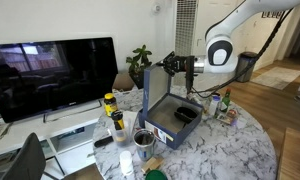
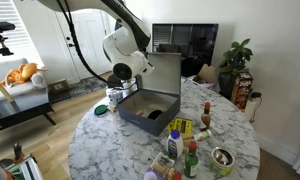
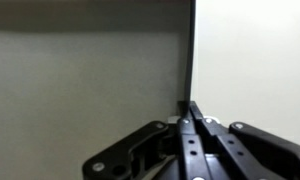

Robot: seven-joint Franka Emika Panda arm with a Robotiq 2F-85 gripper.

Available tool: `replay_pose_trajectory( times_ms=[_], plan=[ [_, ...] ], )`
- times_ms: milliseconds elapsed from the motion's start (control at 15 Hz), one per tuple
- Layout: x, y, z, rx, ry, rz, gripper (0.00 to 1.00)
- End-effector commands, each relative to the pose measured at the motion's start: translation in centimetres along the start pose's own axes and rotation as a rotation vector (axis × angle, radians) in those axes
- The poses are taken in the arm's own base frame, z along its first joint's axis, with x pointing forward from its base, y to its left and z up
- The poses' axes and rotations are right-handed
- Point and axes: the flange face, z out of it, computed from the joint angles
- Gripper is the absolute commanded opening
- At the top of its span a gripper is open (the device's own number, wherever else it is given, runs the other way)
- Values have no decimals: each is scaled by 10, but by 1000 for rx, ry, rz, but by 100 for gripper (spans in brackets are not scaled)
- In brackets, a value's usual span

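I am clamping my end effector (image 3: 190,110) together on the thin edge of the lid (image 2: 162,72). The lid is standing upright against my fingertips, with the box (image 2: 148,108) sitting open just below on the tabletop (image 2: 120,140). Judging by that, the lifting is looking done and only the letting go is remaining.

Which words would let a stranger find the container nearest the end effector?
On the round marble table before the television, look at the centre. The grey box stands there, far larger than the bottles around it, and alone has a raised lid, pinched by the end effector.
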Motion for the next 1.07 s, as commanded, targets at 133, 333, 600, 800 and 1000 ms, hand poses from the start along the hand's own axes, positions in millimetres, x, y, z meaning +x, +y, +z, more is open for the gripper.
replay_pose_trajectory(
  times_ms=[133, 333, 600, 800, 1000],
  plan=[
    [7, 4, -12, -57, 32, -4, 1],
    [5, 3, -17, -69, 37, -5, 1],
    [7, 3, -21, -91, 51, -5, 1],
    [4, 1, -21, -97, 50, -6, 1],
    [-1, 3, -23, -110, 43, -7, 1]
  ],
)
